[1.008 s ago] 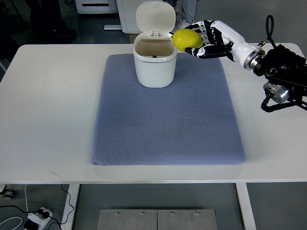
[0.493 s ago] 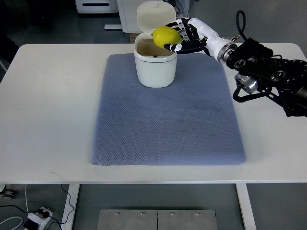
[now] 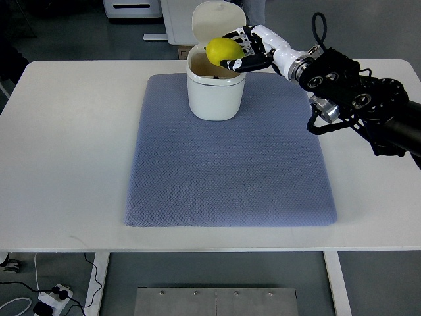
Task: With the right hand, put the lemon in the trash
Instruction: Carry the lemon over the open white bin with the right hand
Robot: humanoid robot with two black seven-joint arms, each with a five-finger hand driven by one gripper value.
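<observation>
A yellow lemon (image 3: 223,49) hangs over the open mouth of a small white trash bin (image 3: 212,95) whose lid stands flipped up at the back. My right hand (image 3: 240,52) is shut on the lemon from its right side, black-and-white fingers wrapped around it. The right arm runs in from the picture's right edge across the table's far right corner. The bin stands at the far edge of a blue-grey mat (image 3: 230,158). The left arm does not show.
The mat lies on a white table (image 3: 66,145). Beyond the table's far edge stand white cabinets (image 3: 131,8) on a grey floor. Cables and a power strip (image 3: 49,299) lie on the floor below the near left corner.
My right hand carried the lemon leftward from beside the bin's right rim to over its opening. The arm extended further in from the right.
</observation>
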